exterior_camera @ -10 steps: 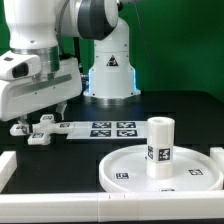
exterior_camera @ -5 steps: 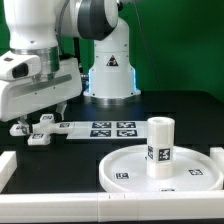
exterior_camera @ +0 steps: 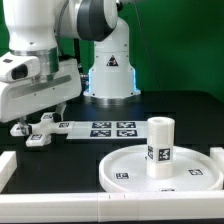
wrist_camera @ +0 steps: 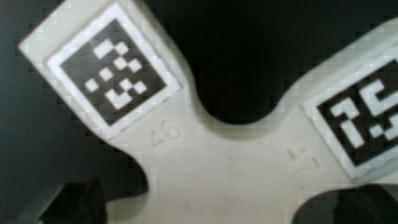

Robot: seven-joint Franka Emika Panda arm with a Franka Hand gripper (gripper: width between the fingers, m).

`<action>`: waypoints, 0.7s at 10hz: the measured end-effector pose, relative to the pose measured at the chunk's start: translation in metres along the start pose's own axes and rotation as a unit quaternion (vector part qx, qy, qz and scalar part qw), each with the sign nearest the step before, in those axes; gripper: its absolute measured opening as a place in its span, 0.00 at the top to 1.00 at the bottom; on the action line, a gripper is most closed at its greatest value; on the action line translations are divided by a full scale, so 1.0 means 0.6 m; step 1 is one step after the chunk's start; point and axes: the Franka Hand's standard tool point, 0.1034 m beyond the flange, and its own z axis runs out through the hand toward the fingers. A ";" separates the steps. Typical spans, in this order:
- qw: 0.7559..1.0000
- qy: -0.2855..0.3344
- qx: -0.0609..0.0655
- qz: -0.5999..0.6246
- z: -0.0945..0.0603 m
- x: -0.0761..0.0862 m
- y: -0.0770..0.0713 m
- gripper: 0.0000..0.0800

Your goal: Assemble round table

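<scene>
Pincer low at the table on the exterior view's left, right over the cross-shaped foot piece. In the wrist view, dark fingertips on either side of the foot's hub; pressing on it or just short of it, cannot tell. Marker board just beside. Toward the exterior view's right, well apart, round disc flat on the table, cylinder leg upright on it

1. A large white rimmed round plastic disc lies at five o'clock, with a short thick white cylinder leg upright on it.
2. A white cross-shaped foot piece lies at nine o'clock, under the gripper.
3. The flat white marker board lies near centre.
</scene>
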 end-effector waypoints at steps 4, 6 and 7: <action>1.000 0.001 -0.002 0.005 -0.005 0.003 0.007 0.19; 1.000 0.000 0.001 0.006 -0.002 0.001 0.007 0.19; 1.000 -0.001 0.002 0.005 0.000 0.002 0.003 0.19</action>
